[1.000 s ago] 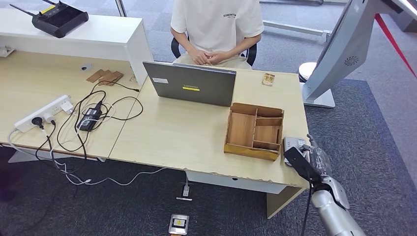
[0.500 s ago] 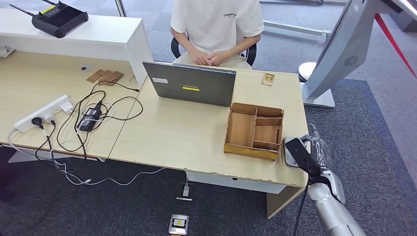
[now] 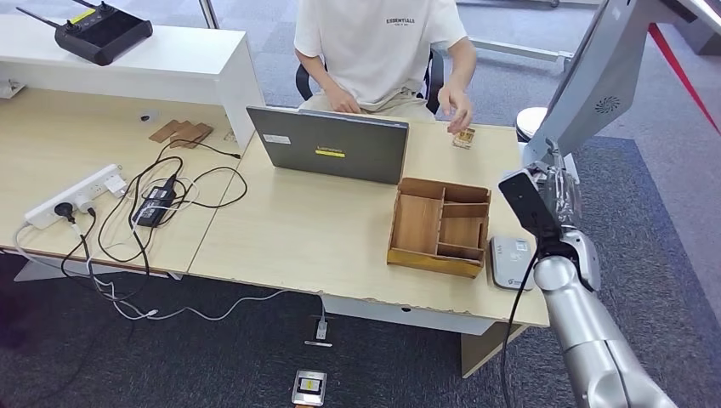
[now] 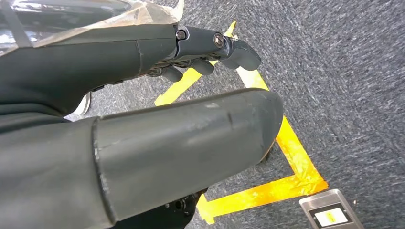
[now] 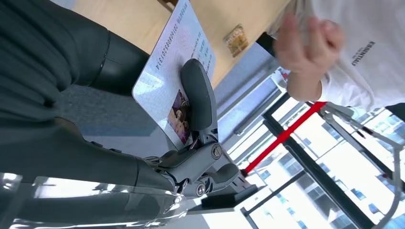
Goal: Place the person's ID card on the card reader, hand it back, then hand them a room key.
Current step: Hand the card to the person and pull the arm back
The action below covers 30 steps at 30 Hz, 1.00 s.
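My right hand (image 3: 548, 200) is raised above the table's right edge, level with the wooden organiser. In the right wrist view its fingers (image 5: 198, 98) pinch the white ID card (image 5: 167, 81), printed face showing. The grey card reader (image 3: 511, 262) lies bare on the table's front right corner, below the hand. A small gold-brown room key card (image 3: 463, 137) lies at the far right of the table, also seen as the key card (image 5: 234, 40). The person's hand (image 3: 459, 115) hovers just above it. My left hand (image 4: 205, 47) hangs over the carpet, holding nothing.
A wooden organiser (image 3: 440, 225) with empty compartments stands left of the reader. An open grey laptop (image 3: 330, 144) faces the seated person (image 3: 374, 42). Cables and a power strip (image 3: 72, 195) cover the left desk. A white stand (image 3: 587, 76) rises at the right.
My right hand has risen from the card reader with the ID card, leaving the reader bare. The person has unclasped their hands and reached one arm out over the key card.
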Tool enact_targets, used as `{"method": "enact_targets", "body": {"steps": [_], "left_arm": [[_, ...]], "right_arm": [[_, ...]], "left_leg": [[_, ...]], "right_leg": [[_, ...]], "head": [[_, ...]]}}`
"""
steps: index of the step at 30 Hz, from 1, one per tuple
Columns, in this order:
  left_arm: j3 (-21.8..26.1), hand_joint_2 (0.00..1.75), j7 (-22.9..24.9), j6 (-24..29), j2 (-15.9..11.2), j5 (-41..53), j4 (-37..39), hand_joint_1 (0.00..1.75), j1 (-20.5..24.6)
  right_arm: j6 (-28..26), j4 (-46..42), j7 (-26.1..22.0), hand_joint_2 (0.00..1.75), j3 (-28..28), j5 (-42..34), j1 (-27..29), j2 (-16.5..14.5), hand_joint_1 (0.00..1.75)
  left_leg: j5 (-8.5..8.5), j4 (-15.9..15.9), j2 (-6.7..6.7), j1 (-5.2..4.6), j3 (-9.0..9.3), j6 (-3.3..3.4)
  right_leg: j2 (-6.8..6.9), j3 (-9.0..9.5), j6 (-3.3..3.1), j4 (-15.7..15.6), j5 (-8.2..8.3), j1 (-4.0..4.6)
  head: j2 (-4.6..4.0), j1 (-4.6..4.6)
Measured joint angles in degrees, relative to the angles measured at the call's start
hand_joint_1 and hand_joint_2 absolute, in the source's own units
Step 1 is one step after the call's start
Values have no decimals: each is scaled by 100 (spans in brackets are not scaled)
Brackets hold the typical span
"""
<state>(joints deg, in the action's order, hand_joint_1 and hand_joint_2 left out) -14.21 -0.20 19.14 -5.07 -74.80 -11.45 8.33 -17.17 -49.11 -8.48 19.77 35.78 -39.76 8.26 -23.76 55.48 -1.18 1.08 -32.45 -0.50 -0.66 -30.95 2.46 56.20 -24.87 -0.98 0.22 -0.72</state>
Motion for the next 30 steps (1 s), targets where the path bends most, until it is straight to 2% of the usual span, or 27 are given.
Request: {"method": "enact_targets", "body": {"steps": [8,14,27,28,30], "left_arm": [[-2,0,294,183,63,227,-7,0,182],[-2,0,410,318,100,252,-25,0,301],[-3,0,479,399,149,282,-45,0,381],[-4,0,493,403,150,296,-45,0,383],[-7,0,519,415,152,317,-47,0,386]], "right_arm": [[297,331,-175,175,146,706,-817,-427,175],[391,862,-197,175,243,730,-1341,-758,175],[404,1608,-186,175,246,693,-1619,-977,175],[406,1645,-182,175,246,690,-1625,-980,170],[403,1719,-176,175,246,682,-1629,-980,84]], "left_leg": [[3,0,0,1,-3,-3],[3,0,-3,2,-4,-3],[2,1,-3,1,-7,-3],[2,0,-3,1,-7,-3],[2,0,-2,2,-7,-3]], "right_leg": [[0,-5,-3,6,2,1],[0,-6,-4,6,2,1],[0,-11,-4,3,2,1],[0,-12,-5,3,2,1],[0,-13,-5,3,1,1]], "head": [[0,1],[0,1],[0,-1],[0,-1],[0,-1]]}}
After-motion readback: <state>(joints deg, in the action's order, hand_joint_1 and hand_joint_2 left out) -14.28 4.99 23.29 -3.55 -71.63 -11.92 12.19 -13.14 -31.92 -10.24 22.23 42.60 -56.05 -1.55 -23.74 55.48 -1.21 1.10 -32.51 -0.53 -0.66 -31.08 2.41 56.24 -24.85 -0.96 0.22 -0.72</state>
